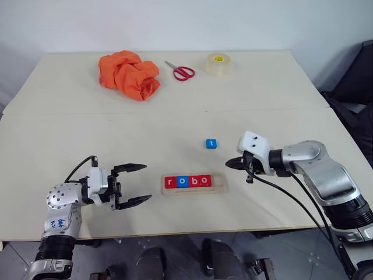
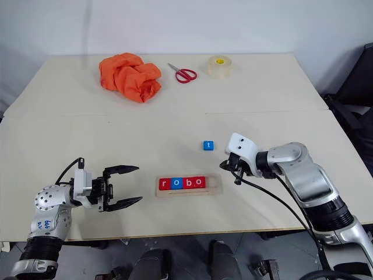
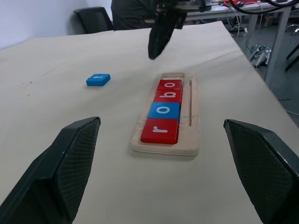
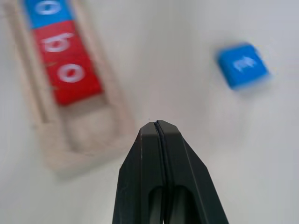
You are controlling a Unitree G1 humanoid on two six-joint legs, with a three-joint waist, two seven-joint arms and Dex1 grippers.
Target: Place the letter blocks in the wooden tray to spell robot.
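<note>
The wooden tray (image 1: 220,186) lies near the table's front edge and holds letter blocks (image 1: 187,181) reading r, o, b, o: red, blue, red, red. Its right end slot is bare. A blue letter block with a t (image 1: 211,143) lies loose on the table behind the tray. My right gripper (image 1: 231,164) is shut with nothing in it, hovering just right of the tray's right end and in front of the t block. My left gripper (image 1: 139,184) stands open and empty, left of the tray, pointing at it.
At the back of the table lie a crumpled orange cloth (image 1: 128,73), red-handled scissors (image 1: 181,72) and a roll of clear tape (image 1: 218,63). A seam (image 1: 175,112) crosses the table between them and the tray.
</note>
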